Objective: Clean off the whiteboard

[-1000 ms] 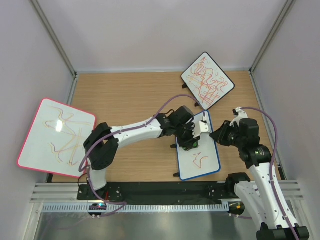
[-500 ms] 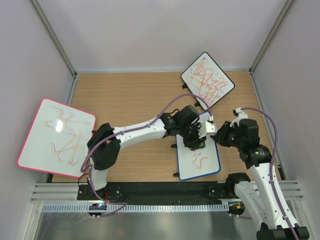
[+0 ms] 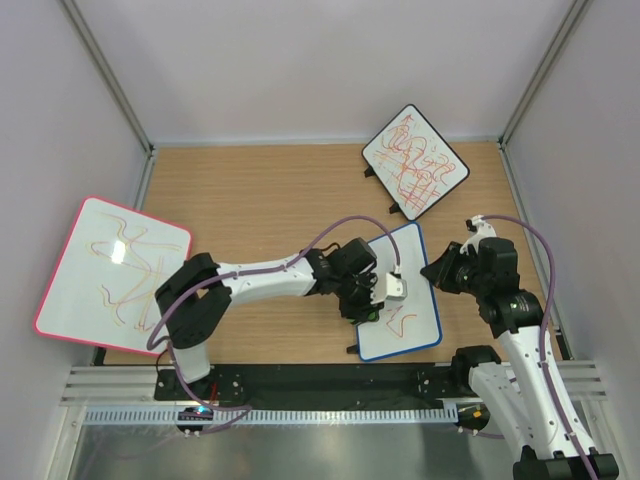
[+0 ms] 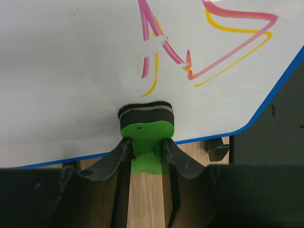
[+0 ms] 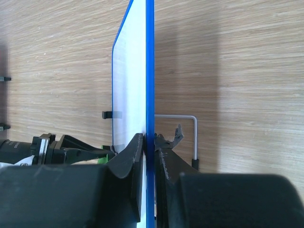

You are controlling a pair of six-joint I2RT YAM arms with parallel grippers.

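- The table (image 3: 260, 190) bears the whiteboard (image 3: 420, 300) at its near right. From above, the left arm hides the board's left side.
- The right gripper (image 5: 148, 142) pinches the board's right rim, and its wrist view shows the board only edge-on.
- The left gripper (image 4: 145, 145) clamps an eraser (image 4: 146, 124), whose pad sits on the board by the rim.
- A scribble (image 3: 400, 320) runs off the top of the left wrist view.

The wooden table (image 3: 260, 190) carries three boards. The whiteboard (image 3: 420, 325), blue-framed, stands on small black feet at 4 o'clock, with a red scribble on its near part. The black board (image 3: 414, 160), thick with red-orange scribbles, sits cornerwise at 1 o'clock near the far edge. The pink board (image 3: 90, 290) rests at 9 o'clock, reaching past the left edge.
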